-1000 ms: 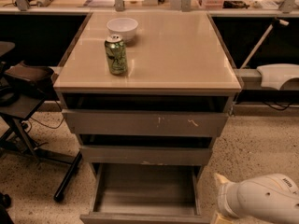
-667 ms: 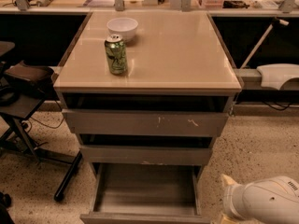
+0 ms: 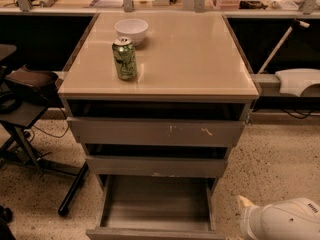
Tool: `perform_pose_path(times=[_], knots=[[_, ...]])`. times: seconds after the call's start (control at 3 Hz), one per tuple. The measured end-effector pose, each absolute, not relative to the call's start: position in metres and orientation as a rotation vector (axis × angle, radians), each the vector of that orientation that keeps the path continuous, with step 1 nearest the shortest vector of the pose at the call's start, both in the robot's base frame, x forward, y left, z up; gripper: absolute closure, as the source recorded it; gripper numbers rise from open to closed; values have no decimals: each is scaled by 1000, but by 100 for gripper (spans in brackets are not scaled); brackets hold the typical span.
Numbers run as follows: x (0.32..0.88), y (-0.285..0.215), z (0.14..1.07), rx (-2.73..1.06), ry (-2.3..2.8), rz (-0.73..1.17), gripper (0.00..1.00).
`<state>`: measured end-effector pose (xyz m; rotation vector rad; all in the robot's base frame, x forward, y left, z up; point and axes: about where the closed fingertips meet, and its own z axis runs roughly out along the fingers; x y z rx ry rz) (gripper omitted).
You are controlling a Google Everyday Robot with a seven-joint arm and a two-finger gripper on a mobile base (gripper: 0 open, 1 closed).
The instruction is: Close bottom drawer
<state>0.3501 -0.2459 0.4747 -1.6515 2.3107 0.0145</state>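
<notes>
The bottom drawer of the grey-brown cabinet is pulled far out toward me. Its flat grey floor is bare, and its plain front strip lies at the bottom edge of the view. The middle drawer front and the widest top drawer front sit above it, each with a dark gap over it. My gripper itself is mostly out of view. Only its pale finger tip and a white rounded arm shell show at the bottom right, just right of the open drawer and apart from it.
A green can and a white bowl stand on the beige cabinet top. A black chair with a floor base stands at the left. A white object lies on a ledge at the right. The floor is speckled.
The white arm shell at the bottom right has shifted slightly right and down. The drawers, can and bowl have not moved.
</notes>
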Motion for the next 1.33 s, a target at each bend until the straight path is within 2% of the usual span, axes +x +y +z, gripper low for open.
perform_pose_path(times=[0.67, 1.33], knots=[[263, -242, 362, -1567, 2356, 297, 0], [200, -192, 278, -1607, 2317, 754, 0]])
